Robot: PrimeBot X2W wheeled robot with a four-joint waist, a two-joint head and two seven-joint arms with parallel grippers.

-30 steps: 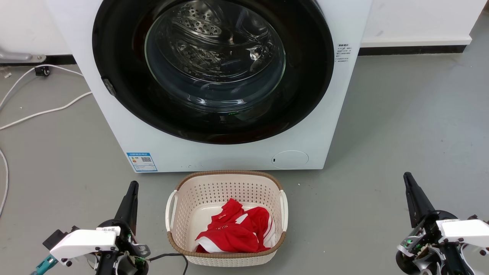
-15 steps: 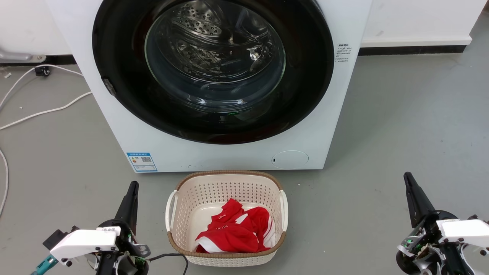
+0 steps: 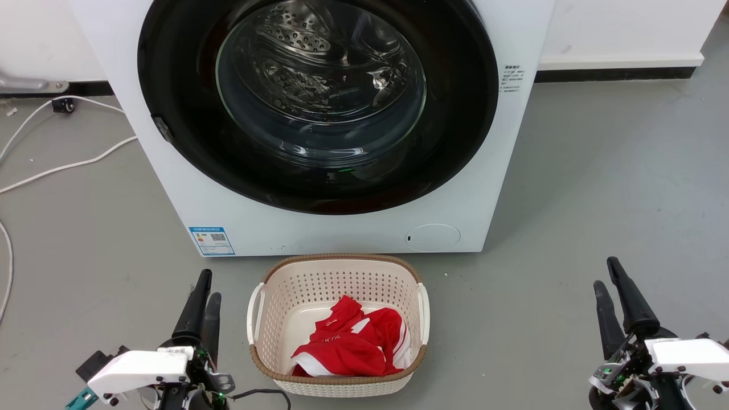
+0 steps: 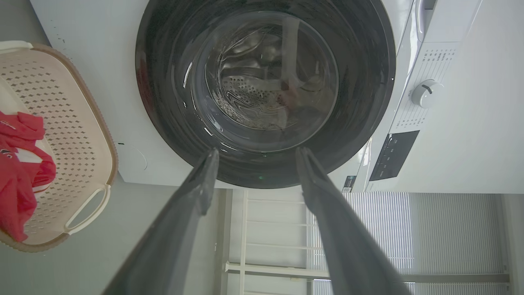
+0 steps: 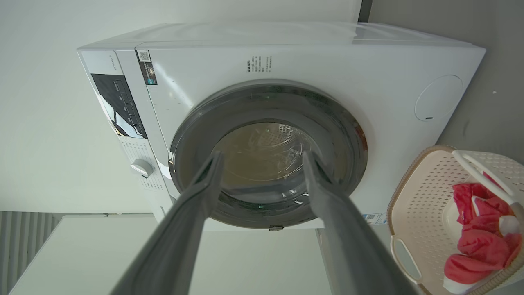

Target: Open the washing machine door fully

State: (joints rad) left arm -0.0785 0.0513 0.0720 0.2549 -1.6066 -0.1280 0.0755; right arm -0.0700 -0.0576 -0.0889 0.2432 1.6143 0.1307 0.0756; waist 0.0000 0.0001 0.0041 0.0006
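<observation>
Washing machine door (image 3: 319, 97), one, closed; left hand (image 3: 209, 285), right hand (image 3: 605, 272), two, both wide.

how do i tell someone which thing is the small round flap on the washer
Find the big white washing machine with its round black door. Under the door, at the front's lower right in the head view, above the basket, sits the round flap. Unlike the blue label at lower left, it is plain white with a faint circular outline.
</observation>
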